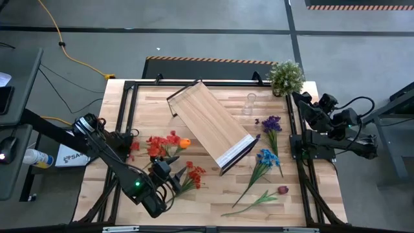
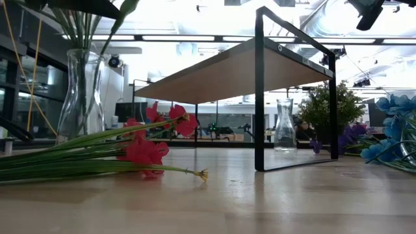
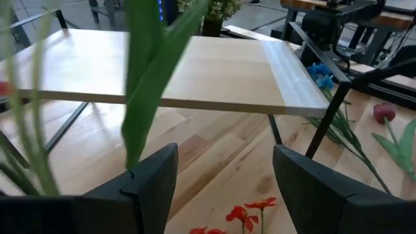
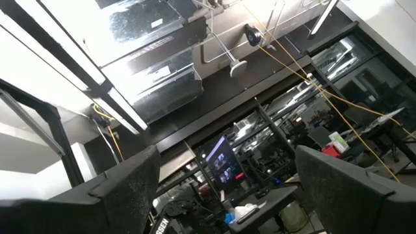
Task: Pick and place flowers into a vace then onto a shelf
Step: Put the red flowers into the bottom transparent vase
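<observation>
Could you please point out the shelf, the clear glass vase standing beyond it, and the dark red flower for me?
shelf (image 1: pixel 210 123): high view, middle of its wooden top.
clear glass vase (image 2: pixel 285 127): low view, its body.
dark red flower (image 1: pixel 283 190): high view, its bloom.

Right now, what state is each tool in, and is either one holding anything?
Left tool: open over the table, facing the shelf; holding nothing that shows.
Right tool: open, empty, parked at the table's right edge.
</observation>
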Controlling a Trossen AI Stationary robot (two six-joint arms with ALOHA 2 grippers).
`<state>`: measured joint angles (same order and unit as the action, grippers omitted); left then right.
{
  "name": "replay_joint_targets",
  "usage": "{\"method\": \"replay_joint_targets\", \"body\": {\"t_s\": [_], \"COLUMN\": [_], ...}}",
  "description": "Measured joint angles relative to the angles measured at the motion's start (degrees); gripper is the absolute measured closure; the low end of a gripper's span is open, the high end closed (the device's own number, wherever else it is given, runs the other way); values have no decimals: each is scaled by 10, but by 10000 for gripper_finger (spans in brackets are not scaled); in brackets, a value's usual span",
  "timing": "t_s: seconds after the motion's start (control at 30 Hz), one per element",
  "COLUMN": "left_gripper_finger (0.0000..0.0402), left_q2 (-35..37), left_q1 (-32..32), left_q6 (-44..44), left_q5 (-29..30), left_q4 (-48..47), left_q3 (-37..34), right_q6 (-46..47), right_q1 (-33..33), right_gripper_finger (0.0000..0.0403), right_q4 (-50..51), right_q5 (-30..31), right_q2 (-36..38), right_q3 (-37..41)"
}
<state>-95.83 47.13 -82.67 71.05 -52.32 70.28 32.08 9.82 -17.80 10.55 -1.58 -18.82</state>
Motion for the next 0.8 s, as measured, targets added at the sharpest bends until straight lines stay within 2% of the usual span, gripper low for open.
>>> {"method": "replay_joint_targets", "body": {"t_s": [0.13,0.33,0.8], "left_gripper_finger": [119,119,119], "left_q2": [0,0,0], "left_q1": [0,0,1], "left_q6": [26,149,154], "left_q5": [-2,-4,-45], "left_q4": [13,92,114], "left_q3": [0,0,0], "right_q6": [3,4,5], "right_q1": [0,0,0], "right_gripper_finger": [59,59,59], "right_q4": [0,0,0], "right_q5": [0,0,9], "right_q2": [0,0,0], "right_q3": [0,0,0]}}
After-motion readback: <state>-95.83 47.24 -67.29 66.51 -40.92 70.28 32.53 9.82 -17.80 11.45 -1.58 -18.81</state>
